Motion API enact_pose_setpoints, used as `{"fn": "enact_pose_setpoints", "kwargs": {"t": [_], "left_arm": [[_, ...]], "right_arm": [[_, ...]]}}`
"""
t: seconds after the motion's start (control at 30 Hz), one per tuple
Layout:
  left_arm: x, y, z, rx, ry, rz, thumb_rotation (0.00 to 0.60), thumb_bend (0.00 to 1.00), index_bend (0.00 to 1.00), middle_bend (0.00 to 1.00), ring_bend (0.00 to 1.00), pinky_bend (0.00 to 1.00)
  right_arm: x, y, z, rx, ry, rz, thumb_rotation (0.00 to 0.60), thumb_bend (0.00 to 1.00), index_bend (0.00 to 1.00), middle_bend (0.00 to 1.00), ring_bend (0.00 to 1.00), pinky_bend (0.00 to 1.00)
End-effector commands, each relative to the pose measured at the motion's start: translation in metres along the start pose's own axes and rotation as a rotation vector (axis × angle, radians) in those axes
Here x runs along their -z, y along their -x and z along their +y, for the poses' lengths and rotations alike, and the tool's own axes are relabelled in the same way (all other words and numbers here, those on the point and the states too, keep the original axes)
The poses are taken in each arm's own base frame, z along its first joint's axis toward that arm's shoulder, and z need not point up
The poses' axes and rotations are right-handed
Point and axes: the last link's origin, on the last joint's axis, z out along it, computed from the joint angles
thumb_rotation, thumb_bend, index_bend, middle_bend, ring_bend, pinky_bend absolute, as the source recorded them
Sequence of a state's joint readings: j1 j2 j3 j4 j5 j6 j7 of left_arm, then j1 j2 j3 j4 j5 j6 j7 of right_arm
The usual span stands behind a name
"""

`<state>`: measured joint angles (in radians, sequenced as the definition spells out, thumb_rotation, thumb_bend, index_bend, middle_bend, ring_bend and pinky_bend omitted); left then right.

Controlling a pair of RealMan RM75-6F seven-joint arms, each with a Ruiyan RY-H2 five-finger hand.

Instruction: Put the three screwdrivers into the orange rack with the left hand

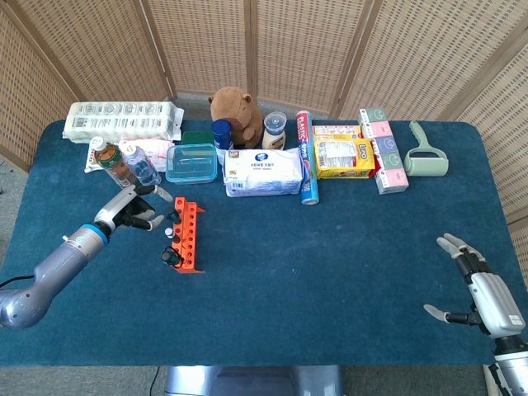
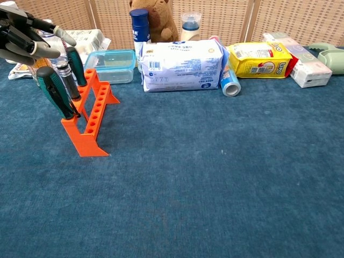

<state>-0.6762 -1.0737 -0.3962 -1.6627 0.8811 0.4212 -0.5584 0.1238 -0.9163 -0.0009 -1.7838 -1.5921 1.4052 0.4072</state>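
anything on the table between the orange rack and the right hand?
No. In the head view the stretch from the orange rack to the right hand is bare blue cloth; the packaged goods sit further back.
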Motion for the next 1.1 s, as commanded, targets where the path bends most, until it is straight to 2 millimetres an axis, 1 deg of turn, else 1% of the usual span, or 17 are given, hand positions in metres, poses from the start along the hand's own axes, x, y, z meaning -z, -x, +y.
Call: {"fn": "enact_pose_setpoints", "kwargs": {"t": [0.03, 0.13, 0.27, 0.5, 0.57, 0.6, 0.63, 0.67, 0.7, 0.73, 0.8, 0.83, 0.87, 0.97, 1.0, 1.07, 1.1], "left_arm": [[0.0, -0.001, -0.001, 0.0, -0.004, 0.0, 0.6, 0.41, 0.36, 1.0, 1.0, 1.0], [0.002, -0.003, 0.001, 0.002, 0.004, 0.007, 0.6, 0.41, 0.35, 1.0, 1.0, 1.0], [0.011, -0.009, 0.013, 0.019, 0.055, 0.036, 0.6, 0.41, 0.35, 1.0, 1.0, 1.0], [0.039, -0.022, 0.029, -0.003, 0.14, 0.084, 0.6, 0.38, 0.3, 1.0, 1.0, 1.0], [0.054, -0.031, 0.029, -0.066, 0.187, 0.15, 0.6, 0.34, 0.25, 0.98, 1.0, 1.0], [0.058, -0.033, 0.027, -0.089, 0.196, 0.165, 0.6, 0.32, 0.22, 0.95, 0.99, 0.99], [0.063, -0.035, 0.024, -0.128, 0.206, 0.186, 0.6, 0.3, 0.18, 0.86, 0.95, 0.96], [0.068, -0.036, 0.02, -0.17, 0.211, 0.201, 0.6, 0.27, 0.15, 0.73, 0.88, 0.9], [0.073, -0.037, 0.016, -0.211, 0.212, 0.212, 0.6, 0.26, 0.13, 0.63, 0.83, 0.84], [0.079, -0.038, 0.012, -0.25, 0.211, 0.223, 0.6, 0.24, 0.1, 0.46, 0.74, 0.75], [0.09, -0.04, 0.003, -0.313, 0.208, 0.242, 0.6, 0.21, 0.07, 0.23, 0.63, 0.63], [0.094, -0.04, 0.0, -0.331, 0.208, 0.25, 0.6, 0.2, 0.07, 0.12, 0.58, 0.58], [0.1, -0.041, -0.005, -0.358, 0.207, 0.261, 0.6, 0.18, 0.07, 0.05, 0.54, 0.55], [0.119, -0.042, -0.021, -0.442, 0.21, 0.293, 0.6, 0.15, 0.07, 0.0, 0.46, 0.48], [0.126, -0.042, -0.027, -0.476, 0.211, 0.306, 0.6, 0.14, 0.07, 0.0, 0.39, 0.46], [0.146, -0.041, -0.046, -0.608, 0.196, 0.35, 0.6, 0.1, 0.05, 0.0, 0.11, 0.38], [0.164, -0.036, -0.067, -0.699, 0.137, 0.356, 0.6, 0.09, 0.04, 0.0, 0.03, 0.36]], "right_arm": [[0.0, 0.0, 0.0, 0.0, 0.0, 0.001, 0.6, 0.02, 0.07, 0.03, 0.0, 0.0], [0.001, -0.001, 0.0, -0.002, 0.0, 0.002, 0.6, 0.02, 0.07, 0.03, 0.0, 0.0], [0.001, -0.001, 0.0, -0.003, -0.001, 0.004, 0.6, 0.02, 0.07, 0.03, 0.0, 0.0], [0.001, 0.0, -0.002, 0.0, -0.01, 0.0, 0.6, 0.02, 0.07, 0.03, 0.0, 0.0], [0.002, 0.0, -0.003, 0.001, -0.015, 0.001, 0.6, 0.02, 0.07, 0.03, 0.0, 0.0], [0.002, 0.0, -0.003, 0.001, -0.016, 0.001, 0.6, 0.02, 0.07, 0.03, 0.0, 0.0], [0.003, 0.0, -0.003, 0.001, -0.017, 0.001, 0.6, 0.02, 0.07, 0.03, 0.0, 0.0], [0.003, 0.0, -0.004, 0.001, -0.018, 0.002, 0.6, 0.02, 0.07, 0.03, 0.0, 0.0], [0.003, 0.0, -0.004, 0.001, -0.019, 0.003, 0.6, 0.02, 0.07, 0.03, 0.0, 0.0], [0.003, 0.0, -0.004, 0.001, -0.02, 0.004, 0.6, 0.02, 0.07, 0.03, 0.0, 0.0], [0.003, -0.001, -0.005, 0.001, -0.023, 0.006, 0.6, 0.02, 0.07, 0.03, 0.0, 0.0], [0.003, -0.001, -0.005, 0.0, -0.023, 0.007, 0.6, 0.02, 0.07, 0.03, 0.0, 0.0], [0.004, -0.001, -0.005, 0.0, -0.024, 0.008, 0.6, 0.02, 0.07, 0.03, 0.0, 0.0], [0.004, -0.002, -0.005, 0.003, -0.026, 0.012, 0.6, 0.02, 0.07, 0.03, 0.0, 0.0], [0.004, -0.002, -0.006, 0.005, -0.026, 0.015, 0.6, 0.02, 0.07, 0.03, 0.0, 0.0], [0.005, -0.004, -0.005, 0.023, -0.02, 0.034, 0.6, 0.02, 0.07, 0.03, 0.0, 0.0], [0.005, -0.007, -0.003, 0.065, -0.007, 0.067, 0.6, 0.02, 0.07, 0.03, 0.0, 0.0]]}}
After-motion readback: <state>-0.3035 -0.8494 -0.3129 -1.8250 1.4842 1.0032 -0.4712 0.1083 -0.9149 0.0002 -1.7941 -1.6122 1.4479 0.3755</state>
